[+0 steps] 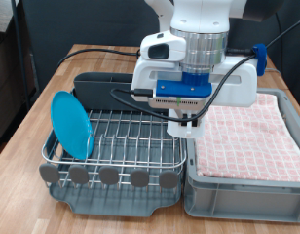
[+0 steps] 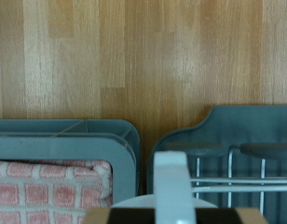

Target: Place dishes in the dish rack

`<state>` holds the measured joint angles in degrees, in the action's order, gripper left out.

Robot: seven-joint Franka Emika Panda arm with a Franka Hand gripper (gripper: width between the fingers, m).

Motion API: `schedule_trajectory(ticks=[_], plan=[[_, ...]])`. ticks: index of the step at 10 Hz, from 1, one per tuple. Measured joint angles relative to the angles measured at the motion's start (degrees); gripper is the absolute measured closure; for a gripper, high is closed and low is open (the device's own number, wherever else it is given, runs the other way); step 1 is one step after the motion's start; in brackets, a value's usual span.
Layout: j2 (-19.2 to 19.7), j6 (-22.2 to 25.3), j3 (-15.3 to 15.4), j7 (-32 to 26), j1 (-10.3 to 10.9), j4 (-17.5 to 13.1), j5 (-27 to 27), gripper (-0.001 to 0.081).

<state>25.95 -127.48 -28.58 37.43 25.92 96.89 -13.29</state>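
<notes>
My gripper [image 1: 190, 124] hangs over the exterior view's right edge of the dish rack [image 1: 116, 138], beside the crate. It is shut on the small white mug [image 1: 182, 126], held just above the wire grid. In the wrist view the mug [image 2: 171, 182] shows as a white upright piece with a rounded rim below it, above the gap between the rack [image 2: 239, 149] and the crate. The round blue plate [image 1: 71, 122] stands upright in the rack at the exterior view's left. The wooden spoon is out of view.
A grey crate [image 1: 238, 185] lined with pink checked cloth [image 1: 249, 136] sits against the rack on the exterior view's right; it also shows in the wrist view [image 2: 60, 149]. The dark caddy [image 1: 99, 88] lies along the rack's far side. Black cables trail over the wooden table [image 1: 53, 83].
</notes>
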Motion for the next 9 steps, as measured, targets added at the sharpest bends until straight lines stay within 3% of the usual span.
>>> schedule_trajectory(ticks=[9], plan=[[7.18, -1.93, 3.40, -3.51, -4.67, -5.89, -3.38, 0.0735]])
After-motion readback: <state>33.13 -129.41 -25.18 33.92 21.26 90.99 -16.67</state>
